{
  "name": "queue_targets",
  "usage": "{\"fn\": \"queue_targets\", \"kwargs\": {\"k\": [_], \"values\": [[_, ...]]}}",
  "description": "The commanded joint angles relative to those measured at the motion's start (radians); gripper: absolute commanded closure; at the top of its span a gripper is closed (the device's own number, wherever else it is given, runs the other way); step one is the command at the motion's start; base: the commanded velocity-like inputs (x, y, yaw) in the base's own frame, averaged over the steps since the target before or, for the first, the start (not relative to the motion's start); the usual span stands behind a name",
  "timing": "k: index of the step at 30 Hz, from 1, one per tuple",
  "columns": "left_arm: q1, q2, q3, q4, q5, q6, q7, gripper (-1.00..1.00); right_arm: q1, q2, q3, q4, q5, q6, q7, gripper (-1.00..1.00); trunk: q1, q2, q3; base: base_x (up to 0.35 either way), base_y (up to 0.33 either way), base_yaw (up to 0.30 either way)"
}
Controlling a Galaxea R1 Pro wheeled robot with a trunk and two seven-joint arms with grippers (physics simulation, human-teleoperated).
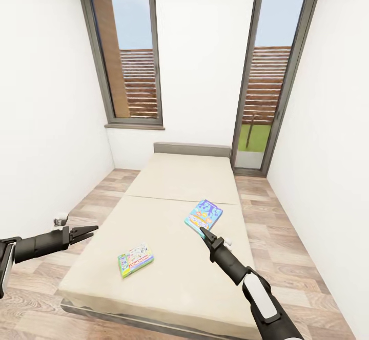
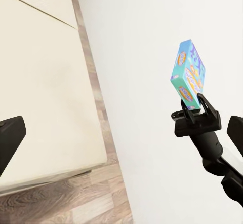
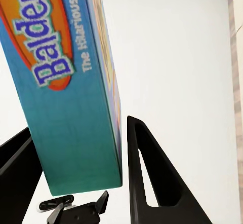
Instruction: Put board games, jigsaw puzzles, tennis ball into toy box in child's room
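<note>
Two board games show in the head view. The mostly blue board game (image 1: 203, 216) is held on edge above the beige bed (image 1: 179, 176), and my right gripper (image 1: 206, 233) is shut on its lower edge. Seen from the left wrist, the blue game (image 2: 189, 74) stands clear of the mattress (image 2: 40, 82) in my right gripper (image 2: 195, 110). Up close, the box (image 3: 66, 82) sits between the right gripper's black fingers (image 3: 147, 173). A green, yellow and red board game (image 1: 135, 259) lies flat near the bed's front. Off the bed's left side, my left gripper (image 1: 88, 231) hangs open and empty.
White walls close in on both sides of the bed. Narrow strips of wood-plank floor (image 1: 287, 237) run along each side. A tall window (image 1: 128, 53) and a glass door (image 1: 271, 73) stand in the far wall behind the grey headboard (image 1: 192, 149).
</note>
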Motion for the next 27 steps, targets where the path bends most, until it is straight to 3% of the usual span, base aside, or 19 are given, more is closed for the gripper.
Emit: {"fn": "queue_targets", "kwargs": {"k": [1, 4, 27], "values": [[-0.001, 0.0, 0.002, -0.001, -0.011, 0.01, -0.009, -1.0, -0.001, 0.001, -0.003, 0.0, -0.005, 0.008, 0.001, 1.0, -0.003, 0.005, 0.001, 0.0, 0.0, 0.0], [-0.001, 0.0, 0.002, -0.001, -0.011, 0.01, -0.009, -1.0, -0.001, 0.001, -0.003, 0.0, -0.005, 0.008, 0.002, 1.0, -0.015, 0.026, 0.01, 0.0, 0.0, 0.0], [-0.001, -0.002, 0.002, -0.001, -0.012, 0.01, -0.009, -1.0, -0.001, 0.001, -0.003, 0.0, -0.005, 0.008, 0.001, 1.0, -0.015, 0.026, 0.01, 0.0, 0.0, 0.001]]}}
